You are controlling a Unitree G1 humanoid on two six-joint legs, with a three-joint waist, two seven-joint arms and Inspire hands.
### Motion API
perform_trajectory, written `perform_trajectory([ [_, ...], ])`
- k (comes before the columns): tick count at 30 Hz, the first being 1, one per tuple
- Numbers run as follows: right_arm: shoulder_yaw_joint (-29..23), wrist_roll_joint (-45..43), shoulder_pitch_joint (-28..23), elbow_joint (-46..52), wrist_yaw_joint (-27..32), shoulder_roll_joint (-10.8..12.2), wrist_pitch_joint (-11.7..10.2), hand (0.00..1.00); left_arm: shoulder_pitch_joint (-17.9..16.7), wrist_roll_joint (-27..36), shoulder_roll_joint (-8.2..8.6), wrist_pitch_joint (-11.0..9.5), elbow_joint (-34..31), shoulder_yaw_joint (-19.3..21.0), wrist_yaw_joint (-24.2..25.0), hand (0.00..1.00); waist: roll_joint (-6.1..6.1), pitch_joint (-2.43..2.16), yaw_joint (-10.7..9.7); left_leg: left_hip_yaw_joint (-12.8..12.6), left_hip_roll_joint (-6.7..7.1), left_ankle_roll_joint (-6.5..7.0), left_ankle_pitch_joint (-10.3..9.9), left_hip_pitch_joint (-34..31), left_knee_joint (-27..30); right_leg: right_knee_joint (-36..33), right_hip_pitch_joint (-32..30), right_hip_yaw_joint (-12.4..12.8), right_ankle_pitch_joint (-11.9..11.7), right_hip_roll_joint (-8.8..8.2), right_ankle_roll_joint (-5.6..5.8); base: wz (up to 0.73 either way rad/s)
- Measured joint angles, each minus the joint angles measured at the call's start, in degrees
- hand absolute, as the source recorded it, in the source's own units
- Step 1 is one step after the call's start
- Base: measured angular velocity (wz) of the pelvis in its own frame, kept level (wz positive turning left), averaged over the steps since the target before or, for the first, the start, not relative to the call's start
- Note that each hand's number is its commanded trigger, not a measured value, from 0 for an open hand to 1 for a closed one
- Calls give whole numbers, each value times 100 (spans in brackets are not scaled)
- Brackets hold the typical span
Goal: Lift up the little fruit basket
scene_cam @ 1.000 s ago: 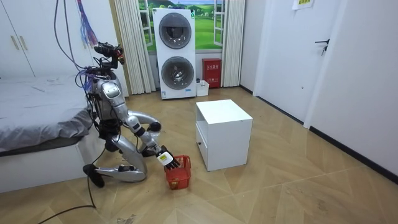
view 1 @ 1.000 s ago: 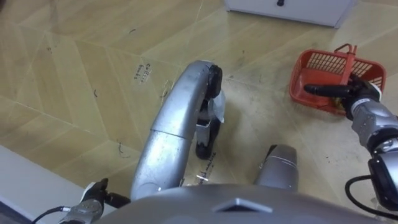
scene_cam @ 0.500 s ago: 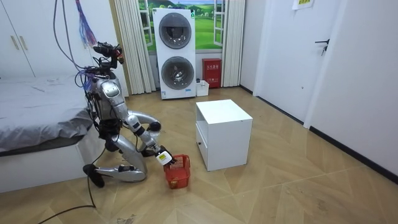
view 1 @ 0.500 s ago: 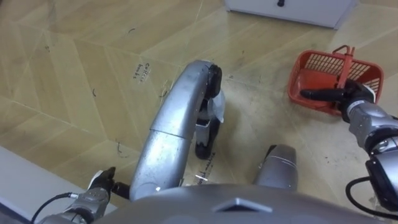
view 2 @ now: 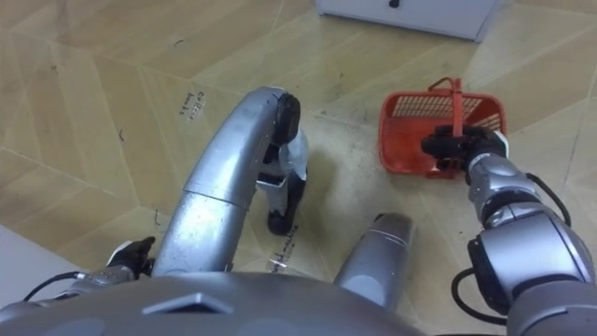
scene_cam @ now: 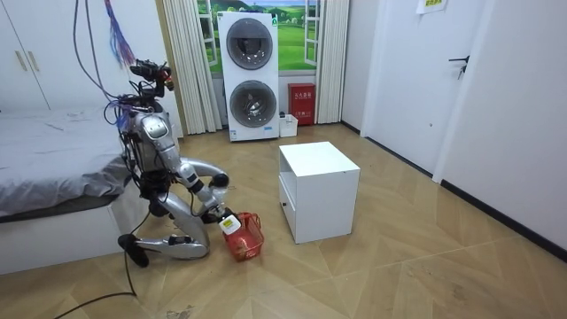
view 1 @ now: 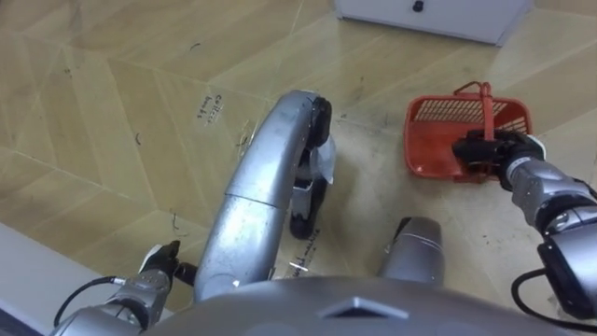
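You have a pale wood floor (scene_cam: 399,266) laid in herringbone all round, scuffed and marked close in. A white cabinet (scene_cam: 319,190) with a drawer front stands mid-room. At the far wall a stacked washer and dryer (scene_cam: 248,75) sits between pale curtains (scene_cam: 190,62), with a window (scene_cam: 297,35) showing green behind it and a small red box (scene_cam: 302,102) just to its right. On the left is a bed (scene_cam: 53,168) under a grey cover, with white wardrobe doors (scene_cam: 27,53) beyond. On the right, a white door (scene_cam: 456,106) with a dark handle stands above dark skirting (scene_cam: 505,220).
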State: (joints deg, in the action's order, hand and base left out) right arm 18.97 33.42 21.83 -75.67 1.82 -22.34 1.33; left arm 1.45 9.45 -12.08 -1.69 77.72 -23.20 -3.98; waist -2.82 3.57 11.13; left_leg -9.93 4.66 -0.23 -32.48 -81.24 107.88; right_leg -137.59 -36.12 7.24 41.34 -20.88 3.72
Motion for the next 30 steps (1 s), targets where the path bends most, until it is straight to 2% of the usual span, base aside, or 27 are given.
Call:
perform_trajectory([
  [4,-28,9,0,-1,-8,10,0,100,28,3,1,-10,-5,55,0,0,-25,14,0,26,7,-6,37,0,10,-36,19,-6,0,21,0,0],
  [13,-28,52,-11,-298,-186,117,11,100,3,5,10,-7,43,55,31,0,7,-4,11,190,4,-16,41,14,112,-41,161,-119,0,170,1,-1],
  [18,-42,124,-40,-187,-185,142,189,100,27,-1,-3,-7,2,116,116,0,-61,27,-6,238,27,-23,38,121,120,-12,304,-111,-2,203,1,0],
  [20,-229,122,-39,-35,-173,142,197,100,36,-8,-2,-33,4,256,128,0,-102,48,-20,250,53,-27,35,161,138,-6,351,-97,-2,217,0,-4],
  [24,-465,151,-39,348,-115,150,192,100,43,-10,-14,-35,-10,551,111,0,-128,55,-132,381,143,-58,-50,335,214,52,613,-131,-4,264,-3,-7],
  [26,-468,266,-41,486,-75,152,197,100,96,-6,-18,-35,-2,609,102,0,-185,54,-177,423,227,-62,-75,402,228,103,742,-186,-5,247,-3,6],
  [27,-518,253,-41,656,-22,152,206,100,161,-39,-20,-35,-7,690,93,0,-239,59,-179,429,233,-44,-86,413,235,121,779,-209,-6,249,-3,6],
  [28,-531,252,-41,748,12,152,207,100,196,-59,-20,-35,-9,748,86,0,-243,54,-184,438,234,-34,-91,420,241,135,799,-225,-6,252,-3,8],
  [30,-686,171,-41,1057,92,157,210,100,265,-117,-21,-36,-19,818,64,0,-308,19,-258,487,272,26,-123,441,243,292,915,-304,-4,315,-3,13],
])
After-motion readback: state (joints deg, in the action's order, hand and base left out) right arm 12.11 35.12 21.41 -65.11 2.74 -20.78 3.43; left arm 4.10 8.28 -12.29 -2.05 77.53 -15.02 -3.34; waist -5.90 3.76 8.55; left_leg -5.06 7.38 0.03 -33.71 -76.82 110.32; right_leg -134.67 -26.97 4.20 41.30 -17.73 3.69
